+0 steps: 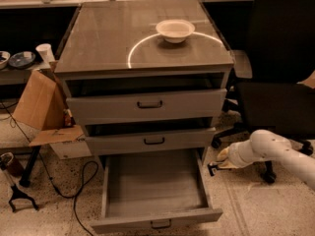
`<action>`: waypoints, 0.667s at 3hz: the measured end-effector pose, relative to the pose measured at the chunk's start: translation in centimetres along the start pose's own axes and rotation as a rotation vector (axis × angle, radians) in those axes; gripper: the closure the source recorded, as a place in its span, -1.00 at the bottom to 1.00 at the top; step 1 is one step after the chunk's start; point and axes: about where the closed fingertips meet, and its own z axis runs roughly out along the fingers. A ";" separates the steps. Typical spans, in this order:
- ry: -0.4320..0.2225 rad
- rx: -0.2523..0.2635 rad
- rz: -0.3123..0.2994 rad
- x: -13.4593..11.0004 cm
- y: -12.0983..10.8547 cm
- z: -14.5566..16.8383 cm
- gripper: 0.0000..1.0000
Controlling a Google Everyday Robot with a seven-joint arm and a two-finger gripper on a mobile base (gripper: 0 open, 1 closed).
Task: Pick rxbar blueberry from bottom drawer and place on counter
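1 bowl [175,30] on counter [108,43]; gripper [214,167], state unclear, beside 1 open bottom drawer [155,187].

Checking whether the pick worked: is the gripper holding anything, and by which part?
Cannot be told. The gripper sits outside the bottom drawer, beside its right wall; whatever it may hold does not show.
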 end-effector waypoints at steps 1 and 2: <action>0.062 0.025 0.037 0.8 -2.0 -7.4 1.00; 0.145 0.080 0.100 1.5 -3.8 -15.2 1.00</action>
